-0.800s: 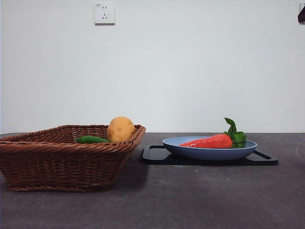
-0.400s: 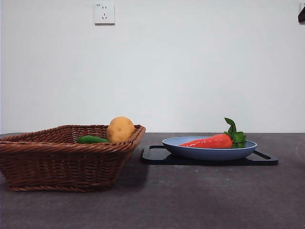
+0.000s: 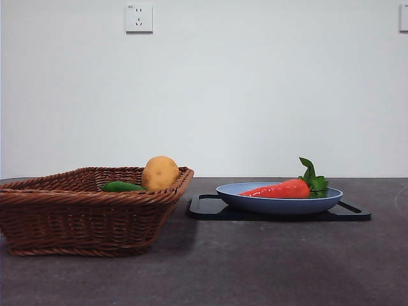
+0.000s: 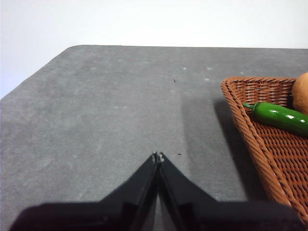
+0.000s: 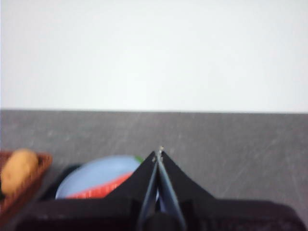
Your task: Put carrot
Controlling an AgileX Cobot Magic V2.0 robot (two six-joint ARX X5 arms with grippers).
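One glossy orange-red carrot (image 3: 279, 189), tapered, green leaf tuft rightward, lying in shallow blue plate (image 3: 236, 199) on flat black tray (image 3: 203, 209); apparently already placed. Left: woven wicker basket (image 3: 76, 220) cradling round tan potato (image 3: 160, 173) and smooth green pepper (image 3: 121, 186). Left gripper (image 4: 157, 156) closed, empty, over bare grey table (image 4: 106, 106); right gripper (image 5: 159, 152) closed, empty, off to the right of plate.
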